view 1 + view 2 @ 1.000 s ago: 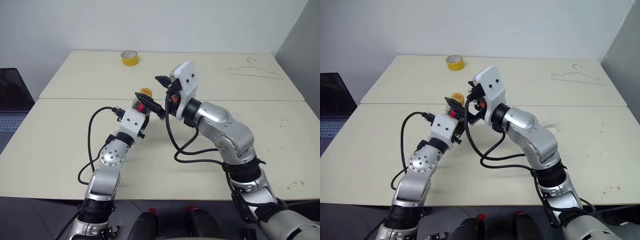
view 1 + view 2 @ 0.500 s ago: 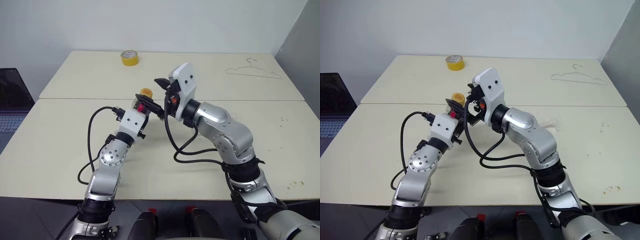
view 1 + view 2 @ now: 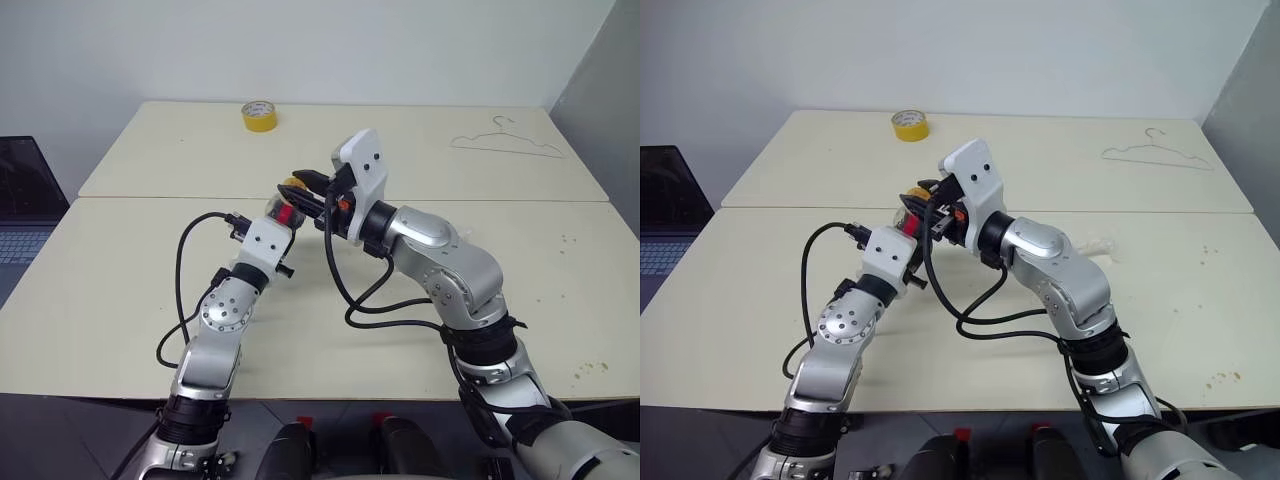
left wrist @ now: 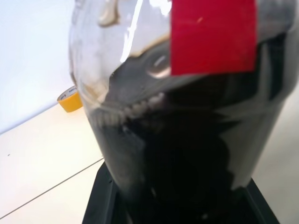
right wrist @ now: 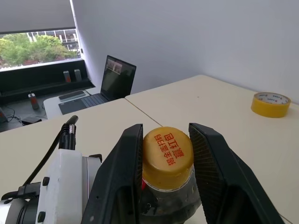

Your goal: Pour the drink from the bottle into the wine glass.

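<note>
My left gripper [image 3: 277, 213] is shut on the bottle [image 3: 281, 203] and holds it upright above the table [image 3: 120, 290]. The left wrist view looks straight onto its clear ribbed body [image 4: 140, 93], the red label [image 4: 212, 37] and the dark drink [image 4: 187, 168] inside. My right gripper [image 3: 303, 189] reaches in from the right at cap height. Its two black fingers [image 5: 126, 168] press both sides of the yellow cap [image 5: 167, 151]. A faint clear shape [image 3: 1096, 244] beside my right forearm may be the wine glass; the arm hides most of it.
A yellow tape roll [image 3: 259, 115] lies at the far edge of the rear table. A wire hanger [image 3: 505, 143] lies at the far right. An open laptop [image 3: 20, 200] stands on a desk to the left. A seam [image 3: 150, 197] runs between the two tables.
My right gripper's fingers came together from wide open onto the yellow cap, and the hand shifted slightly left toward the bottle. The left arm and the bottle kept still.
</note>
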You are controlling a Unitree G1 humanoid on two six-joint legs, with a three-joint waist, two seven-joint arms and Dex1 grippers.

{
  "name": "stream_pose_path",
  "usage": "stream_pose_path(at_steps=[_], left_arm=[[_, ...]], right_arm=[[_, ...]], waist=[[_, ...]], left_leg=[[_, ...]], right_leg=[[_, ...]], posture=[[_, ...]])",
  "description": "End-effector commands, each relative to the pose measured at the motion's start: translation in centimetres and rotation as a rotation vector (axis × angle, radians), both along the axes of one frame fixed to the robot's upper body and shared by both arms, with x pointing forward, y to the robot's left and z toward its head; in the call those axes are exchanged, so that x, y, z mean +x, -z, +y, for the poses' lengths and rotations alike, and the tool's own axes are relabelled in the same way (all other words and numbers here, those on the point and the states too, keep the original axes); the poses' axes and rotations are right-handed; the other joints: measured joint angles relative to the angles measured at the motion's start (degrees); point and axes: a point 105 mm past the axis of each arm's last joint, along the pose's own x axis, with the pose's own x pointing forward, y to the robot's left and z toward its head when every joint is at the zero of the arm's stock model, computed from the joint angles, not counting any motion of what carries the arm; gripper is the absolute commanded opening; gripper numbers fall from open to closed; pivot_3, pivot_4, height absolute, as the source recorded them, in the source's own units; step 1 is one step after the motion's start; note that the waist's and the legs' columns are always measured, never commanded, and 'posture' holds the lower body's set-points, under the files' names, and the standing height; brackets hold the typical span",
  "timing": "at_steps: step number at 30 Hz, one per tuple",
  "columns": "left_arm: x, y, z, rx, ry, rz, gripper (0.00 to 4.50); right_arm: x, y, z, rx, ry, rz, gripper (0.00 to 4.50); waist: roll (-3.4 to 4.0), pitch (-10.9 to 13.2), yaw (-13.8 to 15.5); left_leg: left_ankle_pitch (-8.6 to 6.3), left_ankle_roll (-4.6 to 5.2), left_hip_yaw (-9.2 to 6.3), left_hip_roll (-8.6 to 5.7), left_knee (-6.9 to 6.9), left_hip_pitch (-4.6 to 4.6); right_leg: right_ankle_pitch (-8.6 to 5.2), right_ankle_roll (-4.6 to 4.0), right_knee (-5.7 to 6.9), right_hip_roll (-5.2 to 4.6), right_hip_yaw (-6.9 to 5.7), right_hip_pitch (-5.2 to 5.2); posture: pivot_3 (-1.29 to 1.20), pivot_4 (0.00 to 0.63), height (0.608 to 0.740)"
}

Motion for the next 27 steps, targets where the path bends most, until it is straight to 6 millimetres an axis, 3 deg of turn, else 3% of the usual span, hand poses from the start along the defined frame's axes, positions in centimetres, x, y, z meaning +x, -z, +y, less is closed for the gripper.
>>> stream_pose_path(at_steps=[1, 13, 20, 27], left_arm=[[-0.3, -2.4, -0.1, -0.013, -0.002, -0.108, 1.0], [-0.9, -3.0, -0.5, -0.074, 0.075, -0.074, 0.9], [-1.8, -3.1, -0.9, -0.14, 0.223, 0.039, 0.84], [-3.7, -1.9, -0.7, -0.221, 0.422, 0.231, 0.79]], right_arm=[[-0.6, -1.1, -0.1, 0.026, -0.015, -0.037, 1.2], [-1.8, -0.9, -0.9, -0.062, -0.113, -0.175, 1.2], [-3.1, -0.5, -2.6, -0.179, -0.261, -0.347, 1.2], [-4.0, -0.6, -4.1, -0.335, -0.434, -0.566, 1.2]], waist=[[0.0, 0.0, 0.0], [0.0, 0.0, 0.0], [0.0, 0.0, 0.0], [0.01, 0.0, -0.1]], left_leg=[[0.0, 0.0, 0.0, 0.0, 0.0, 0.0], [0.0, 0.0, 0.0, -0.01, 0.01, -0.02], [-0.1, 0.17, -0.01, 0.01, 0.01, -0.02], [-0.1, 0.18, -0.01, 0.03, 0.01, 0.01]], right_leg=[[0.0, 0.0, 0.0, 0.0, 0.0, 0.0], [0.0, 0.0, -0.03, -0.01, -0.01, 0.01], [0.0, 0.0, -0.03, 0.0, -0.04, 0.03], [0.0, 0.0, -0.04, 0.01, -0.04, 0.05]], posture=[[0.0, 0.15, 0.74], [0.0, 0.15, 0.74], [0.0, 0.15, 0.74], [0.0, 0.15, 0.74]])
